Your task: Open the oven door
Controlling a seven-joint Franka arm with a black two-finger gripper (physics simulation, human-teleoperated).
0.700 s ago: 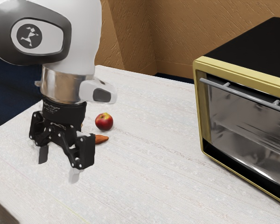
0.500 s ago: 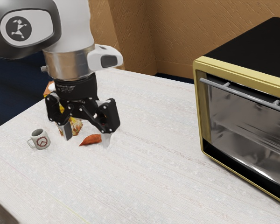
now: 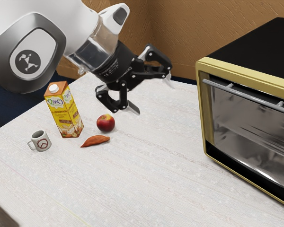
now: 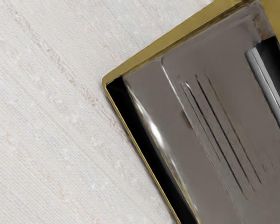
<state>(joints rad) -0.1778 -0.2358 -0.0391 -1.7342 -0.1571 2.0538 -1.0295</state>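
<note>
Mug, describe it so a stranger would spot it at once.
On the pale table, find the yellow carton at the exterior view's left. The small white mug stands beside it, nearer that view's left edge. Unlike the carton and apple, it has a handle.

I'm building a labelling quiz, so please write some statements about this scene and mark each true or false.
1. The black two-finger claw is open. True.
2. The glass door of the gold-framed black oven is shut. True.
3. The claw grips the oven's grey metal bar handle. False: claw and handle are apart.
4. The tall yellow drink carton stands upright. True.
5. The small white mug is tipped over. False: the mug is upright.
</note>
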